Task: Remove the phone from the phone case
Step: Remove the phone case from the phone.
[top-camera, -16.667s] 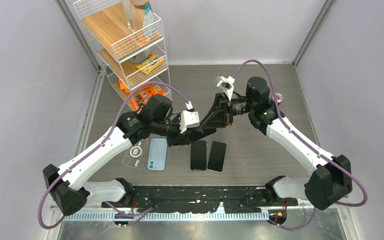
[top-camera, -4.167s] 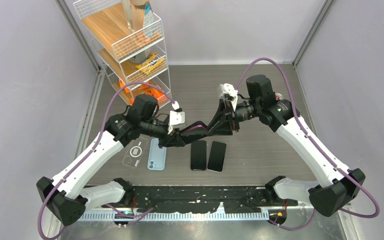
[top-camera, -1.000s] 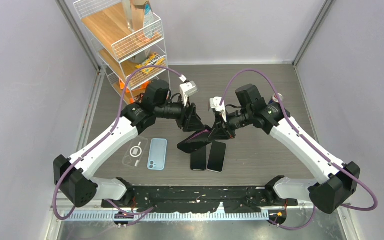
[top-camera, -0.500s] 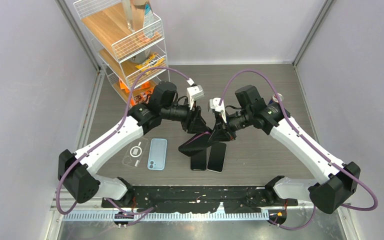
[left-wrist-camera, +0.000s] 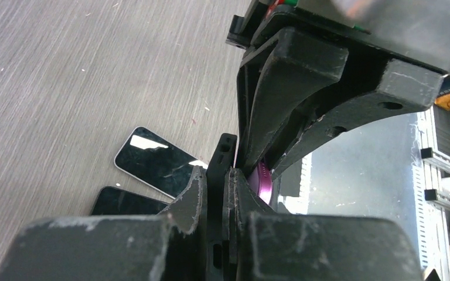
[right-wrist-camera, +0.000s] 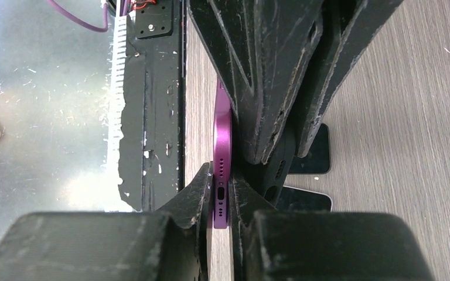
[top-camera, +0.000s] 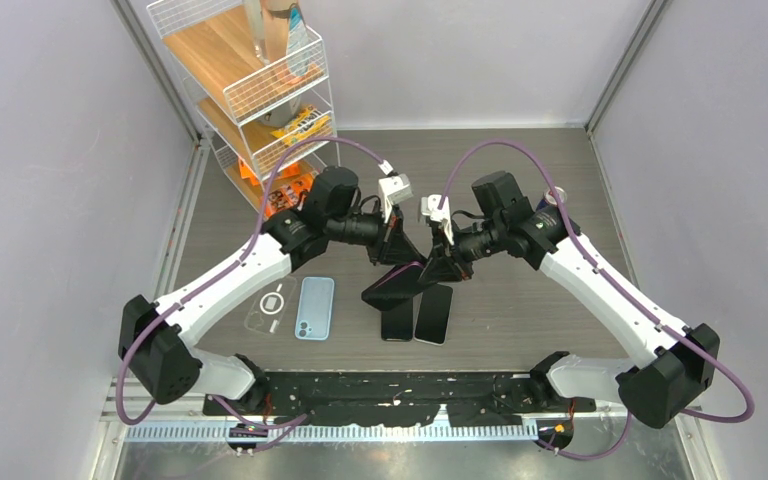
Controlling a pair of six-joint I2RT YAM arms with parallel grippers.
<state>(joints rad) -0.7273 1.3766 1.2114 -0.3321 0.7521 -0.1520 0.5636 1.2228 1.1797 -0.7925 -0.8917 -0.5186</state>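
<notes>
The phone [right-wrist-camera: 221, 134] shows a smooth purple edge with a satin, metal-like sheen, while the phone case [left-wrist-camera: 225, 153] looks matt black plastic. The right gripper [right-wrist-camera: 221, 178] is black plastic, matt and scuffed pale, over a table [top-camera: 500, 320] of matt grey wood grain.

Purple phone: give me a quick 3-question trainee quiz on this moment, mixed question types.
1. True or false: the right fingers are shut on the purple phone.
2. What do the left fingers grip? A the black case; B a clear case; C the shelf.
3. Fill in: ___ dark phones lie flat on the table below the arms.
Key: 1 true; 2 A; 3 two.
</notes>
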